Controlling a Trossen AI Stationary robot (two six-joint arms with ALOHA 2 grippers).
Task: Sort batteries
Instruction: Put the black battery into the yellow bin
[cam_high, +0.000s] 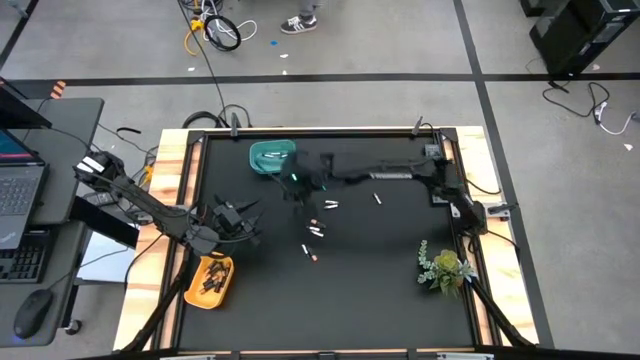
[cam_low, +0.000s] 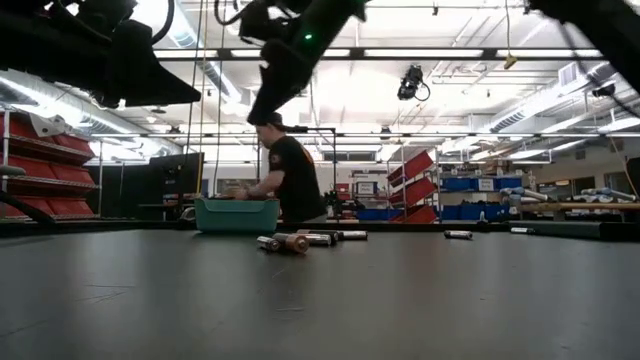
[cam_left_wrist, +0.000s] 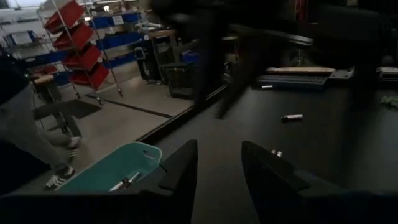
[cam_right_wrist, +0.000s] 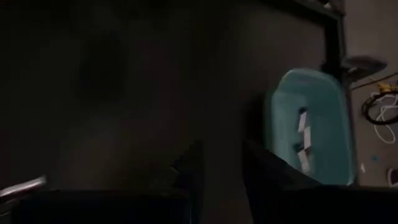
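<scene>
My left fingers (cam_high: 232, 220) wait parted and empty above the black counter. My right fingers (cam_high: 296, 186) hang parted and empty just beside the teal plastic bin (cam_high: 270, 157); I judge I should turn back for the slim loose batteries (cam_high: 316, 232) on the black counter (cam_high: 380, 270), squaring over one. My right wrist view best shows whitish cells (cam_right_wrist: 303, 140) inside the teal bin.

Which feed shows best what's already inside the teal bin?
The right wrist view: it looks down into the teal bin and shows whitish batteries lying inside. The high view shows the bin small and its contents faintly; the left wrist view catches one end; the low view shows only its side wall.
</scene>
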